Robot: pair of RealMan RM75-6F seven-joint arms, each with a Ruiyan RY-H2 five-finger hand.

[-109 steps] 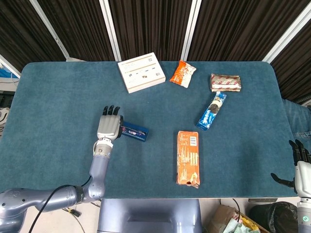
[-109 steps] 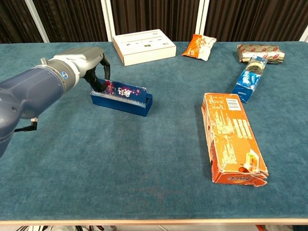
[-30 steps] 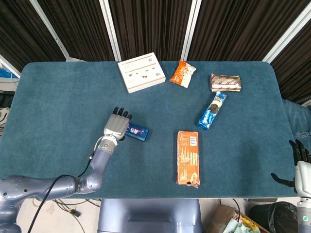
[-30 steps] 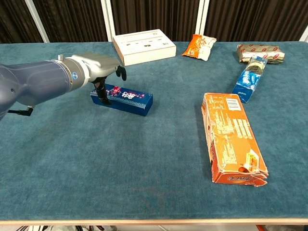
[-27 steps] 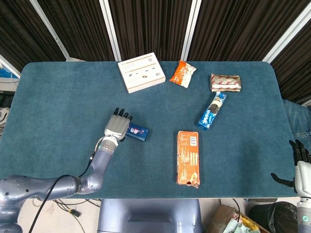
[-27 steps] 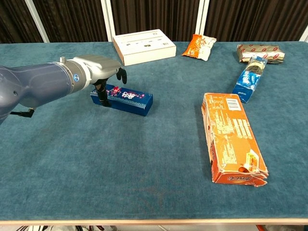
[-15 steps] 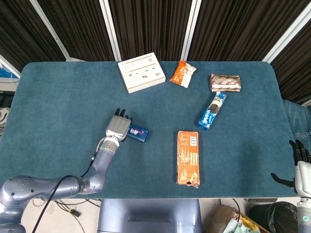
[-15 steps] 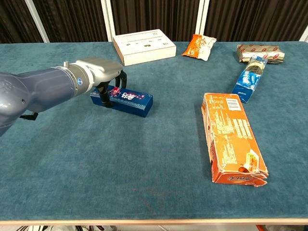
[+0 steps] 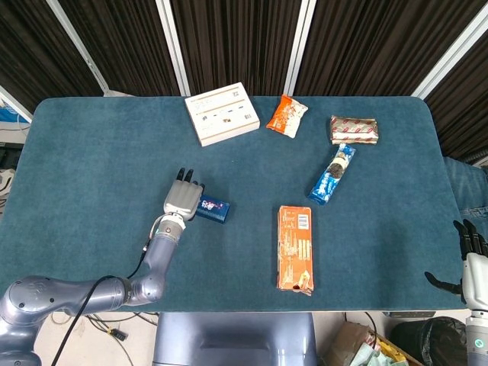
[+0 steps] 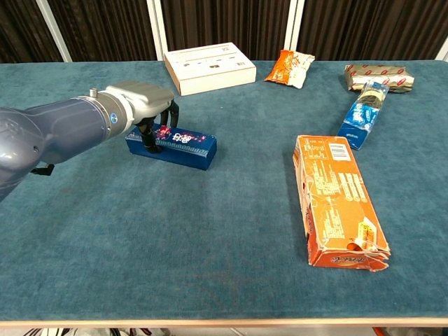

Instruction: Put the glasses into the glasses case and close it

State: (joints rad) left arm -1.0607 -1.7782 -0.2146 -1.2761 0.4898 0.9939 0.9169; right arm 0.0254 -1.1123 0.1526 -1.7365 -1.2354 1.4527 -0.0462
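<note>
The blue glasses case [image 9: 214,209] [image 10: 180,148] lies on the blue table, left of centre, with its lid down. My left hand [image 9: 183,199] [image 10: 142,103] covers the case's left end, and its dark fingers [image 10: 150,134] curl down around that end and grip it. No glasses show in either view. My right hand [image 9: 471,264] hangs beyond the table's right front corner, fingers spread and holding nothing; only the head view shows it.
A white box [image 9: 222,113], an orange snack bag [image 9: 287,116] and a brown packet [image 9: 354,129] lie along the far edge. A blue biscuit pack [image 9: 332,174] lies right of centre. An orange carton [image 9: 294,248] lies near the front edge.
The case's lid, upright 3.6 s ago, now lies flat. In the last half second my left hand and the case have shifted slightly left. The right hand has not moved.
</note>
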